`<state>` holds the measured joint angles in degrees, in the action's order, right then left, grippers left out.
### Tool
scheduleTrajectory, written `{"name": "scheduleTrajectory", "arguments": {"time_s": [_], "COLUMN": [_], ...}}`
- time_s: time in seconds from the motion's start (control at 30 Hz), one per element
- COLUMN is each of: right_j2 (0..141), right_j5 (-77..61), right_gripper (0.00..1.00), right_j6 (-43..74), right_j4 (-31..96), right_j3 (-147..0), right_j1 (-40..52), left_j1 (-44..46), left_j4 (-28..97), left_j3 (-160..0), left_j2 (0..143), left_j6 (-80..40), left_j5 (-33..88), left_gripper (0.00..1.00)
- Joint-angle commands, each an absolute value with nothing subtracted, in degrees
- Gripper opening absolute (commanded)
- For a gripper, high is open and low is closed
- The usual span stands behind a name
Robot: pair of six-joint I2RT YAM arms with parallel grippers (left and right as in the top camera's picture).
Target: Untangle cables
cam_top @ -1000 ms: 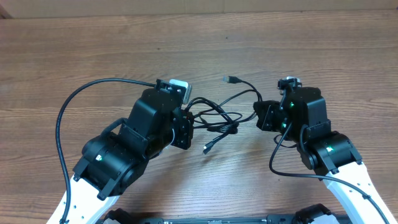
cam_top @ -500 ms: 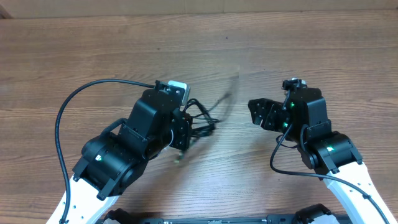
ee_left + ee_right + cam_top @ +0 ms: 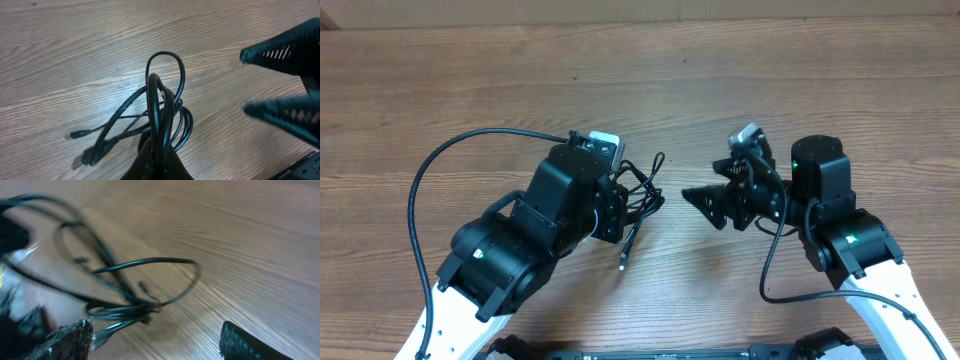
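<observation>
The cables [image 3: 642, 192] are thin black cords bunched into loose loops at the tip of my left gripper [image 3: 623, 203], which is shut on them. One plug end [image 3: 624, 263] trails toward the front edge. In the left wrist view the loops [image 3: 163, 90] rise from between my closed fingers [image 3: 150, 167], and two small plugs [image 3: 76, 135] hang above the wood at the left. My right gripper [image 3: 705, 203] stands open a short way to the right of the bundle, pointing at it and holding nothing. Its view shows the blurred cables [image 3: 125, 297] ahead of the open gripper [image 3: 155, 342].
The wooden table [image 3: 770, 60] stretches behind both arms. A thick black arm cable [image 3: 430, 170] arcs out to the left of the left arm. Another arm cable [image 3: 770, 270] hangs beside the right arm. The right gripper's fingers [image 3: 280, 50] show at the right of the left wrist view.
My right gripper has opened, let go of the cable and swung to face left. The stretched-out cords have sprung back into a compact bunch at the left gripper, which has stayed put.
</observation>
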<state>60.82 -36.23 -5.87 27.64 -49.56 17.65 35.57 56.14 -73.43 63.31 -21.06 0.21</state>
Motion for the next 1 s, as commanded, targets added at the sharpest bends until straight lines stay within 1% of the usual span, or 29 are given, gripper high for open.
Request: {"name": "scheduleTrajectory", "arguments": {"time_s": [0.0, 0.13, 0.3, 0.4, 0.57, 0.77, 0.97], "right_j2": [60.62, 60.62, 60.62, 60.62, 61.01, 64.05, 68.60], "right_j5": [-46.33, -50.68, -50.68, -50.68, -50.02, -50.09, -51.70], "right_gripper": [0.80, 0.81, 0.81, 0.81, 0.81, 0.79, 0.79], "right_j6": [-17.06, -23.73, -31.55, -33.36, -33.98, -33.87, -26.94], "right_j4": [27.31, 27.31, 27.27, 27.27, 27.27, 28.01, 27.46], "right_j3": [-50.65, -50.63, -50.61, -50.61, -50.61, -50.61, -50.61], "right_j1": [17.63, 17.69, 18.50, 18.70, 18.70, 18.70, 18.70], "left_j1": [35.27, 35.27, 35.27, 35.29, 35.27, 35.27, 35.27], "left_j4": [55.20, 55.00, 54.89, 54.87, 54.28, 53.12, 51.31], "left_j3": [-74.08, -74.08, -74.08, -74.08, -74.08, -74.08, -74.08], "left_j2": [62.11, 62.13, 62.13, 62.13, 62.13, 62.13, 62.13], "left_j6": [-20.56, -20.23, -18.81, -18.17, -18.15, -17.98, -17.98], "left_j5": [1.87, 4.10, 8.58, 10.55, 13.08, 13.28, 12.95], "left_gripper": [0.04, 0.04, 0.04, 0.04, 0.04, 0.04, 0.04]}}
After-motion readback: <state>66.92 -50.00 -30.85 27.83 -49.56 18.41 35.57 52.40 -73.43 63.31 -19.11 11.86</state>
